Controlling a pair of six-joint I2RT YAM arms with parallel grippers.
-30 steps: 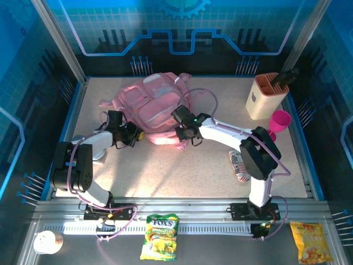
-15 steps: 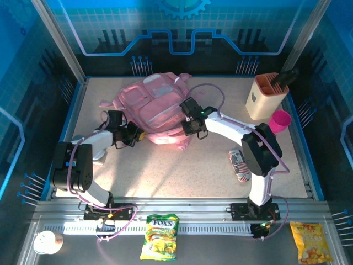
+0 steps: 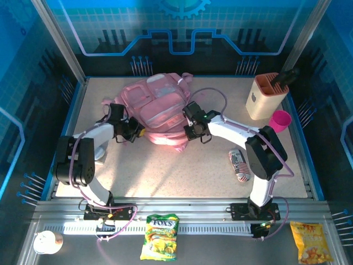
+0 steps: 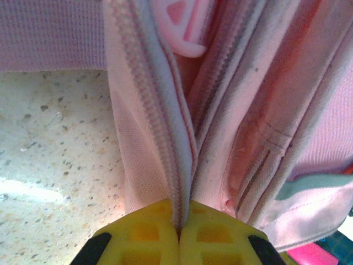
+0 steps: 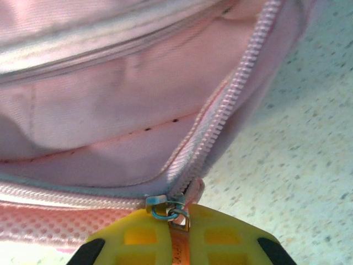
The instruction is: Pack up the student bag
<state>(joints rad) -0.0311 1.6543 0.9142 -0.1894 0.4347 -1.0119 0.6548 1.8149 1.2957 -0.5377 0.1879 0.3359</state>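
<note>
The student bag lies on the table's far middle, pink with pale trim. My left gripper is at its near left edge, shut on a fold of the bag's zipper tape; the yellow fingertips meet around it. At the bag's near right edge, my right gripper is shut on the zipper pull, whose slider sits at the end of a zipper that stands open behind it. The bag's inside shows pink lining.
A cream and orange pen holder stands at the far right with a pink cup beside it. A striped can lies near the right arm. On the near rail lie a green sweets bag, a yellow snack bag and a white cup.
My right gripper has moved right and a little farther along the bag's edge, still shut. The bag has shifted slightly. My left gripper has drawn a little farther away.
</note>
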